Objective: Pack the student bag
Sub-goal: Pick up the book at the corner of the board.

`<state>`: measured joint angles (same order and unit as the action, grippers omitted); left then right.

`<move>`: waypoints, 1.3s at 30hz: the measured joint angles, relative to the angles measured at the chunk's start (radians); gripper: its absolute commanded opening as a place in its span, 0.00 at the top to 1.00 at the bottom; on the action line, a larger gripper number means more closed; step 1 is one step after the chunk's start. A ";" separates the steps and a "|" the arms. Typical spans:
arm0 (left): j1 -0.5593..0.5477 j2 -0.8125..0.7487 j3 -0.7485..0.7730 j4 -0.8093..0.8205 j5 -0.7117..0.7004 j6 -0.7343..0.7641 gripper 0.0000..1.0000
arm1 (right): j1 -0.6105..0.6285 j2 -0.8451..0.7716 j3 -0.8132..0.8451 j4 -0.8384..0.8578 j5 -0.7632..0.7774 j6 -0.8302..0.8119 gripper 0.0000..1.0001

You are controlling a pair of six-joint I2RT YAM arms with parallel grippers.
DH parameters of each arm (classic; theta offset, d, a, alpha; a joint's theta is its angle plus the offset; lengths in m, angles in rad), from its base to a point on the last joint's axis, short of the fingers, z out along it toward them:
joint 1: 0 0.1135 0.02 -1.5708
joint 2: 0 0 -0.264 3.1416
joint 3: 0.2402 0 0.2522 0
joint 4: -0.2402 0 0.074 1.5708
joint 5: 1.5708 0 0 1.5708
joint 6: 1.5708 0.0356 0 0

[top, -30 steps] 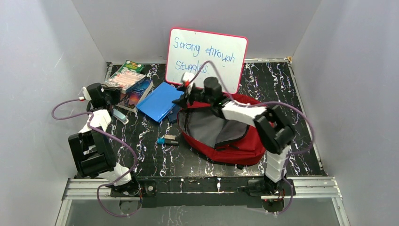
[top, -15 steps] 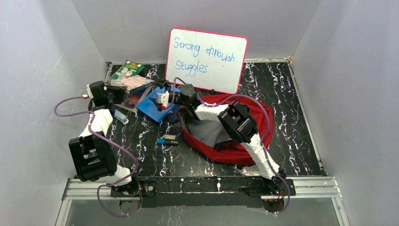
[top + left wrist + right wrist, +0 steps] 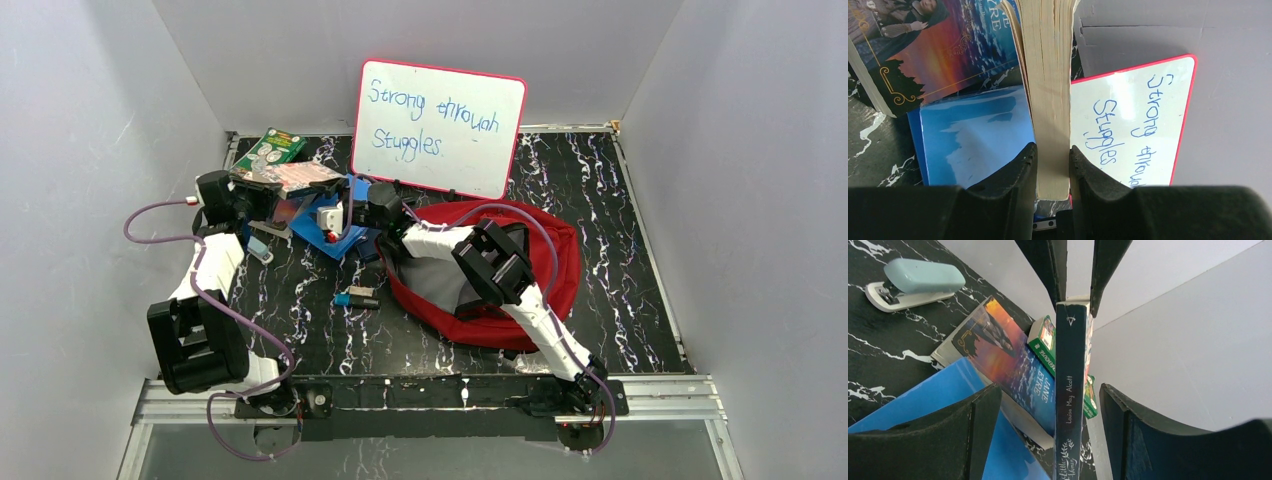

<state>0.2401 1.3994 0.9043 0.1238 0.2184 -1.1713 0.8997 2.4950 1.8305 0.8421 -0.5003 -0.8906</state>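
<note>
The student bag [image 3: 545, 290] is a red backpack lying on the right of the table, its mouth open on the grey lining. My left gripper [image 3: 1053, 160] is shut on the page edge of a paperback [image 3: 1050, 90], holding it lifted nearly flat above the book pile [image 3: 295, 178]. My right gripper [image 3: 1049, 387] is open, one finger on each side of that book's dark spine [image 3: 1070, 390], which reads "Little Women". Neither right finger touches it. The left gripper's fingers [image 3: 1048, 260] show at the far end of the book.
Under the held book lie a "Jane Eyre" paperback [image 3: 1013, 365] and a blue folder [image 3: 933, 395]. A green box [image 3: 272, 147], a pale stapler [image 3: 258, 243], small pens [image 3: 357, 297] and a whiteboard [image 3: 440, 125] leaning on the back wall are also there.
My right arm swung left from over the bag to the book pile, and its jaws opened wider. The left gripper kept holding the paperback above the stack.
</note>
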 measured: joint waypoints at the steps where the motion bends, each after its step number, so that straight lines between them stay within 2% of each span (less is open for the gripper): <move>1: -0.002 0.000 0.000 -0.002 0.001 0.000 1.00 | 0.000 0.000 0.000 -0.006 0.006 -0.005 0.23; 7: -0.014 -0.016 0.000 -0.044 0.009 0.008 1.00 | 0.000 0.040 0.045 -0.053 0.100 -0.040 0.33; 10: -0.022 -0.048 0.000 -0.075 0.020 0.012 1.00 | -0.001 0.046 0.053 -0.086 0.136 -0.066 0.53; 14: -0.025 -0.079 0.011 -0.122 0.032 0.026 1.00 | -0.001 0.046 0.053 -0.082 0.174 -0.077 0.70; 16: -0.026 -0.081 0.024 -0.148 0.032 0.037 1.00 | 0.000 0.046 0.053 -0.069 0.199 -0.067 0.85; 17: -0.026 -0.081 0.031 -0.163 0.036 0.039 1.00 | -0.001 0.046 0.053 -0.056 0.205 -0.066 0.96; 18: -0.025 -0.081 0.039 -0.175 0.039 0.042 1.00 | -0.001 0.045 0.053 -0.045 0.211 -0.065 1.00; 19: -0.026 -0.081 0.051 -0.185 0.044 0.047 0.99 | -0.001 0.043 0.051 -0.038 0.212 -0.060 1.00; 21: -0.026 -0.081 0.074 -0.208 0.056 0.057 0.73 | -0.001 0.029 0.034 -0.014 0.223 -0.057 1.00; 23: -0.026 -0.081 0.112 -0.244 0.072 0.070 0.39 | 0.000 0.002 0.007 -0.004 0.237 -0.055 1.00; 25: -0.027 -0.081 0.166 -0.270 0.094 0.085 0.29 | -0.002 -0.044 -0.032 -0.001 0.251 -0.055 1.00; 27: -0.031 -0.082 0.248 -0.286 0.112 0.083 0.24 | -0.003 -0.110 -0.100 -0.001 0.263 -0.060 1.00; 31: -0.030 -0.113 0.385 -0.248 0.146 0.074 0.22 | -0.013 -0.254 -0.251 -0.002 0.277 -0.079 1.00; 36: -0.031 -0.186 0.395 -0.167 0.241 -0.001 0.21 | -0.014 -0.474 -0.469 -0.003 0.335 -0.104 1.00; 39: -0.047 -0.212 0.374 -0.136 0.293 -0.047 0.21 | -0.013 -0.620 -0.546 -0.062 0.393 -0.090 1.00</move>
<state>0.1928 1.1873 1.2785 -0.0120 0.5117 -1.2186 0.8867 1.8751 1.2846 0.7799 -0.1078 -0.9810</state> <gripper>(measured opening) 0.785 0.331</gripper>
